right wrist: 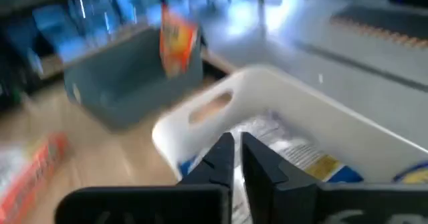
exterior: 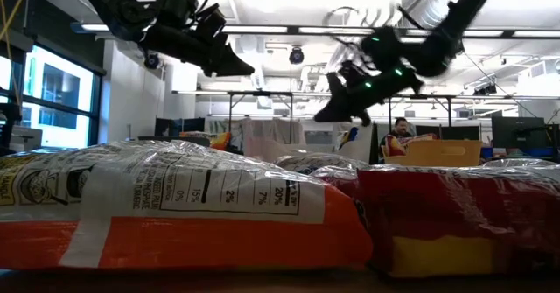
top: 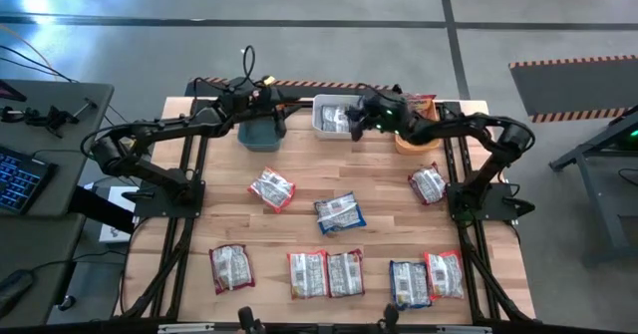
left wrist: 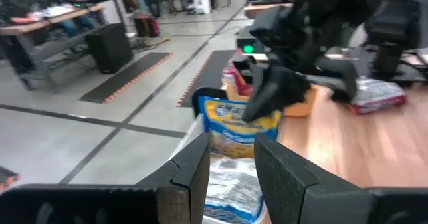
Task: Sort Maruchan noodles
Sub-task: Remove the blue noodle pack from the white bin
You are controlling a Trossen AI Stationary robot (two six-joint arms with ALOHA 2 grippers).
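Observation:
Several Maruchan noodles packets (top: 340,212) lie spread over the wooden table, and two (exterior: 175,205) fill the low view up close. My right gripper (right wrist: 237,150) is shut and hangs over the white bin (top: 325,107). Its tips (left wrist: 257,109) are at the top edge of a blue packet (left wrist: 234,134) standing in that bin on silvery packets (right wrist: 294,150). My left gripper (left wrist: 231,164) is pointed at the white bin, fingers apart with nothing between them. An orange packet (right wrist: 177,40) sticks up above the teal bin's (right wrist: 134,77) far rim.
An orange bin (top: 417,140) with a red packet in it stands right of the white bin. Both arms reach in from the table's sides to the back edge. A desk with a keyboard (top: 20,179) stands off the left side.

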